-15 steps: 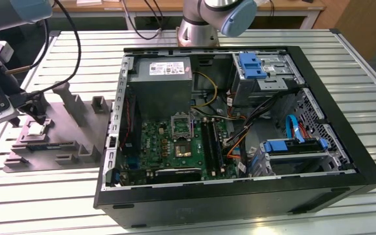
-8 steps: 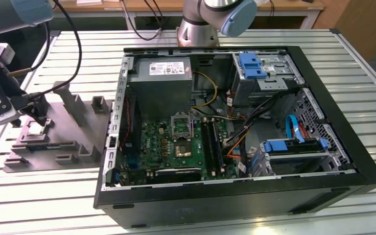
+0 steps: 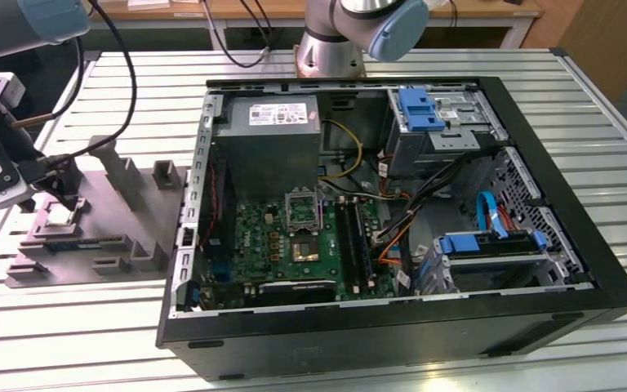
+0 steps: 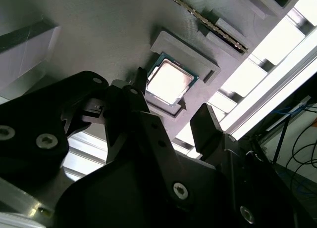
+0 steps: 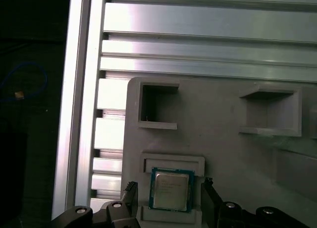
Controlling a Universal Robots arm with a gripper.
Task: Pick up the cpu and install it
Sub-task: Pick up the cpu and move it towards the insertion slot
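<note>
The cpu (image 5: 171, 189) is a small square chip with a dull silver top. It lies flat in a raised pocket of the grey moulded fixture (image 5: 218, 154), which stands at the exterior view's left. My gripper (image 5: 169, 201) hangs just over it and is open, with one black finger (image 5: 131, 194) on each side and a gap to the chip's edges. In the second wrist view the cpu (image 4: 170, 82) shines between the gripper's (image 4: 171, 97) dark fingers (image 4: 204, 120). In the exterior view the gripper (image 3: 61, 202) sits above the cpu (image 3: 61, 215) on the fixture (image 3: 128, 212).
An open black computer case (image 3: 401, 327) lies at the exterior view's right, holding a green motherboard (image 3: 281, 249) with a metal socket frame (image 3: 301, 207), cables and blue drive brackets. The fixture has upright posts (image 3: 166, 174). Everything rests on a slatted aluminium table (image 3: 74, 343).
</note>
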